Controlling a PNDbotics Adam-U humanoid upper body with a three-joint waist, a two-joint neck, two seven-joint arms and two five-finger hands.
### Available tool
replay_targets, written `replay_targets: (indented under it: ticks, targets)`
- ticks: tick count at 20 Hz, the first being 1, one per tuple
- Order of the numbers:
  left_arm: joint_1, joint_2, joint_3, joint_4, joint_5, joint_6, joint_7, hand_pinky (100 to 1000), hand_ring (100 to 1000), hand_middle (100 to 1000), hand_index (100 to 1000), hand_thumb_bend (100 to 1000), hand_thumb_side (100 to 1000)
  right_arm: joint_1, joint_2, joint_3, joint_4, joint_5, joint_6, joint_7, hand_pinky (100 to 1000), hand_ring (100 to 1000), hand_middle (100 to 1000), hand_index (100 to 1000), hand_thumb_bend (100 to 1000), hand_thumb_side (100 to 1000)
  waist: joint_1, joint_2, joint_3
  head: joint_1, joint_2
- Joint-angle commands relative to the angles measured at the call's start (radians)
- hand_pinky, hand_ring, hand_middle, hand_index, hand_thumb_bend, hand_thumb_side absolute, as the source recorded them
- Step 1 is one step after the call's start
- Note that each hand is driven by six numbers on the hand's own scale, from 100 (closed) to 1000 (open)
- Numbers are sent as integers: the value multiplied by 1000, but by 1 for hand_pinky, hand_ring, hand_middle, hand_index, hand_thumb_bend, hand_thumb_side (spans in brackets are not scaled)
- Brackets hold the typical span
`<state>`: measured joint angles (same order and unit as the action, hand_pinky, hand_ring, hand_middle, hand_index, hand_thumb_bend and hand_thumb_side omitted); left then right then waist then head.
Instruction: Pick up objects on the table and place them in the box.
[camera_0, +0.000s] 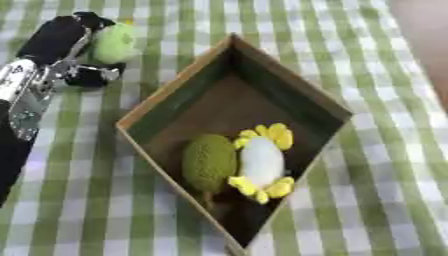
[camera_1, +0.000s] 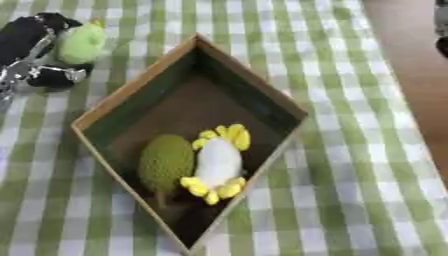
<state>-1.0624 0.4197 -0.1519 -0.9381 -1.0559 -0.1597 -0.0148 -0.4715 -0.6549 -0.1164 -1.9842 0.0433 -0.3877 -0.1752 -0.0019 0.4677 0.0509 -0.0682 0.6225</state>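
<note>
Green-and-white checked cloth (camera_0: 367, 200) over the desk, with bare brownish desk (camera_1: 411, 75) showing past the cloth's far right edge. Cardboard box (camera_0: 166, 97) set cornerwise mid-cloth, open on top, dark green on the inner walls, brown on the floor. Inside the box, toward its near corner: a dark green oval plush thing (camera_0: 208, 162) with a thin stalk pointing to the near corner, and touching its right side a white oval plush thing with yellow petals (camera_0: 262, 161) at both ends. Both lying flat on the box floor, side by side, the far half of the box floor bare.

Up and left of the box, outside it, near its far-left wall: left hand (camera_0: 74, 55), black with silver joints, coming in from the left edge on a black and silver arm. Fingers and thumb curled round a pale green rounded plush thing (camera_0: 114, 42), black fingers above and below it, a small yellow tip at its top. Cannot tell whether that thing touches the cloth or hangs just above it.

Dark shape at the top right corner of the right eye view, well apart from the box; too little showing to tell what.
</note>
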Motion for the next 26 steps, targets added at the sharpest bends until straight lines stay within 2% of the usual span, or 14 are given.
replay_targets:
  ticks: [1, 6, 12, 15, 16, 17, 19, 26]
  targets:
    - [-10, 19, 7, 4, 18, 5, -19, 541, 641, 649, 826, 100, 100, -7, -16, -8, -16, -7, 0, -1, 840, 919, 624, 933, 100, 470, 0, -24, 1, 2, -7]
    - [-12, 25, 6, -2, 33, 17, -19, 513, 621, 630, 813, 100, 115, -4, -16, -9, -16, -8, 1, -4, 840, 917, 623, 932, 100, 470, 1, -31, -1, 1, -6]
    - [-9, 30, -6, -28, 29, 24, -10, 520, 627, 647, 824, 100, 100, 2, -16, -10, -16, -8, 4, -8, 840, 917, 622, 933, 100, 470, 3, -39, 4, -1, 3]
    - [-9, 33, -20, -48, 27, 26, -32, 571, 672, 691, 855, 186, 232, 5, -16, -10, -16, -8, 5, -8, 840, 913, 622, 932, 100, 470, 6, -47, 7, -2, 9]
    - [-9, 34, -23, -57, 28, 26, -41, 575, 675, 693, 856, 200, 241, 7, -17, -10, -16, -8, 5, -8, 840, 913, 621, 932, 100, 470, 6, -49, 8, -2, 11]
    - [-9, 36, -27, -67, 30, 25, -50, 574, 674, 689, 853, 203, 221, 9, -17, -11, -16, -8, 6, -9, 840, 913, 621, 932, 100, 470, 7, -51, 9, -2, 12]
    - [-9, 40, -31, -82, 33, 26, -65, 559, 661, 673, 842, 167, 109, 11, -18, -11, -16, -8, 7, -9, 840, 913, 620, 932, 100, 470, 8, -55, 12, -3, 14]
    - [-6, 47, -35, -97, 30, 41, -101, 538, 643, 650, 827, 165, 100, 16, -18, -11, -16, -9, 9, -11, 840, 912, 619, 932, 100, 470, 10, -63, 18, -5, 18]
